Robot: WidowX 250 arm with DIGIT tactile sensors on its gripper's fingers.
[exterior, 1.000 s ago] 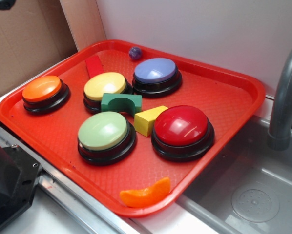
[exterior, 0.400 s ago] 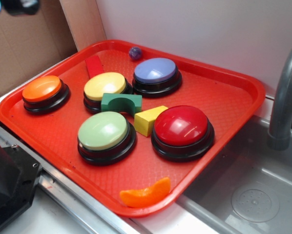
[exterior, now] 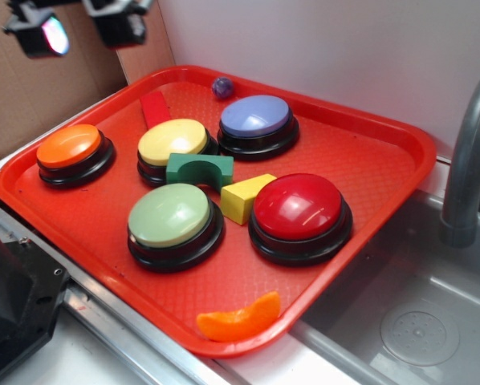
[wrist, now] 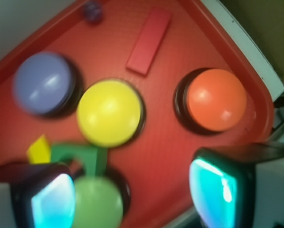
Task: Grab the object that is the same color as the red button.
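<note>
We have not yet grasped anything. Our hand (exterior: 79, 24) hangs high above the tray's (exterior: 368, 152) far left corner, fingers spread and empty. The red block (wrist: 149, 41) lies flat on the tray behind the yellow button (wrist: 110, 113), well apart from the red button (exterior: 298, 206). Descent and closure remain. Against the earlier frame, the hand has moved further into view.

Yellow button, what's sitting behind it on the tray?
Behind the yellow button lies the red block, flat on the tray. In the exterior view the button hides its near end; the wrist view shows it whole.
</note>
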